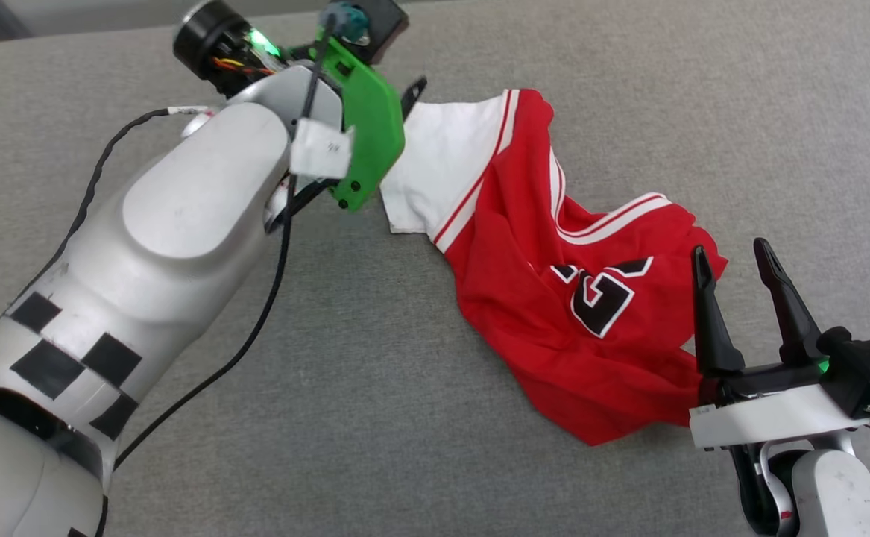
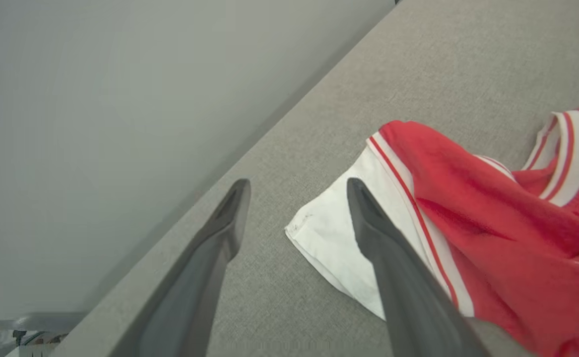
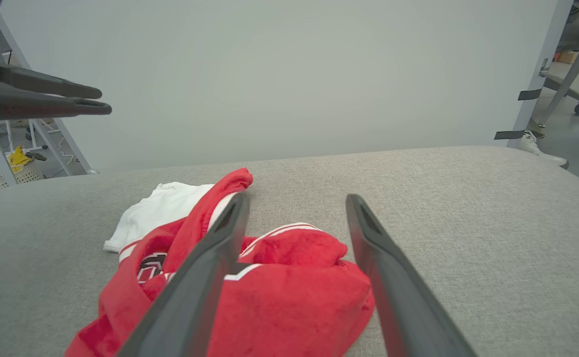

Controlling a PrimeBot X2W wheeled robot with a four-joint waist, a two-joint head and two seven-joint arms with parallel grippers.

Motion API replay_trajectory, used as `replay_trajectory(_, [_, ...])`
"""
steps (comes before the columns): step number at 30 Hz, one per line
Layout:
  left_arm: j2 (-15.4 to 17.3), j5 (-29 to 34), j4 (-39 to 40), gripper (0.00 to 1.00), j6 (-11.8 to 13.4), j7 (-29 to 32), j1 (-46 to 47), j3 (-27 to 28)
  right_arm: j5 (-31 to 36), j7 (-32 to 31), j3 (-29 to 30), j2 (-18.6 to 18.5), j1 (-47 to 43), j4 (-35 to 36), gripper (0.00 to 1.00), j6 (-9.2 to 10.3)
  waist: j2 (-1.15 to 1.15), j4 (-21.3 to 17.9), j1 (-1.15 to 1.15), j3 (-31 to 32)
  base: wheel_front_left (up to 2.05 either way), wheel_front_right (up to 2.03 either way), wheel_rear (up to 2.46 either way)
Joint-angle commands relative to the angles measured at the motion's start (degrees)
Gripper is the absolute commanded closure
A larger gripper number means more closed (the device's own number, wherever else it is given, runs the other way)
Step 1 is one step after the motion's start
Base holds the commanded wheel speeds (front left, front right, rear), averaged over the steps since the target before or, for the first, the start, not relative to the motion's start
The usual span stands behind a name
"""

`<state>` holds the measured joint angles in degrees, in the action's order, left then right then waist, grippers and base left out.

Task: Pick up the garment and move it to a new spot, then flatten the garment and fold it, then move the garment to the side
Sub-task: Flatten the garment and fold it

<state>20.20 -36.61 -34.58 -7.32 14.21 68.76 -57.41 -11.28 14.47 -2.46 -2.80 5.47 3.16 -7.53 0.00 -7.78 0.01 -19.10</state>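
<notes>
The garment (image 1: pixel 554 283) lies crumpled on the grey padded surface (image 1: pixel 405 418), red with a white sleeve (image 1: pixel 442 164) spread toward the far left and a black white-outlined number (image 1: pixel 602 298) facing up. My left gripper (image 2: pixel 297 186) hovers open above the sleeve's corner (image 2: pixel 329 233), holding nothing; its green mount (image 1: pixel 367 134) hides most of it in the head view. From the right wrist it shows as the left gripper (image 3: pixel 98 99) well above the surface. My right gripper (image 1: pixel 733 257) stands open at the garment's near right edge (image 3: pixel 294 297), nothing between its fingers.
The grey surface ends at a far edge (image 2: pixel 269 124) against a pale wall. Beyond the edge stand a shelf with clutter (image 3: pixel 16 158) on the left and a chair base (image 3: pixel 574 99) and a shoe (image 3: pixel 530 141) on the right. A black cable (image 1: pixel 270 298) hangs along my left arm.
</notes>
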Motion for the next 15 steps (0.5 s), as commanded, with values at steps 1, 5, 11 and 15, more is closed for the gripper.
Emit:
replay_trajectory(1, [0.71, -3.01, -0.01, 0.00, -0.16, 3.13, 1.97, -2.15, -0.36, 0.52, -0.17, -0.08, 1.32, 0.16, 0.00, 0.04, 0.00, -1.96, -0.01, -2.15, 0.00, 0.00, 0.00])
replay_trajectory(5, [2.61, -10.49, 0.42, 0.00, -0.16, 14.23, 5.58, -10.78, -0.84, 0.52, -0.67, -0.08, 2.56, 0.26, 0.00, 0.04, 0.00, -3.21, -0.01, -3.97, 0.00, 0.00, 0.00])
replay_trajectory(11, [4.31, -15.28, 2.55, 0.00, -0.16, 22.64, 7.38, -15.50, -1.82, 0.52, -1.08, -0.08, 4.19, 0.48, 0.00, 0.04, 0.00, -4.54, -0.01, -6.78, 0.00, 0.00, 0.00])
replay_trajectory(15, [4.41, -14.55, 3.98, 0.00, -0.16, 26.62, 5.61, -15.89, -2.25, 0.52, -1.19, -0.08, 5.04, 0.44, 0.00, 0.04, 0.00, -4.95, -0.01, -8.26, 0.00, 0.00, 0.00])
